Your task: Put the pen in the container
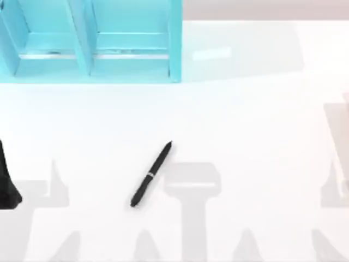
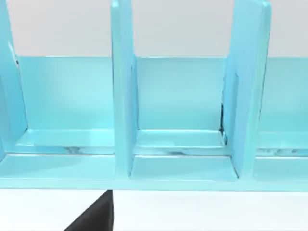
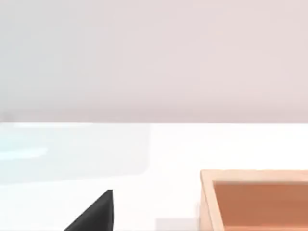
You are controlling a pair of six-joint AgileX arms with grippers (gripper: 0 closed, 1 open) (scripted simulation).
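Top view has the pen (image 1: 151, 174) lying diagonally mid-table, well clear of the left gripper (image 1: 8, 183) at the left edge; whether that gripper is released or clenched, I cannot tell. Risk: the slim pen rolling from a misaligned pinch, short of the blue container (image 1: 92, 43).

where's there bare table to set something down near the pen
Bare table spreads right of the pen, and a wide strip runs between the pen and the blue divided container at the top left. A dark arm part sits at the left edge. It is crowded only by the container and the arm part.
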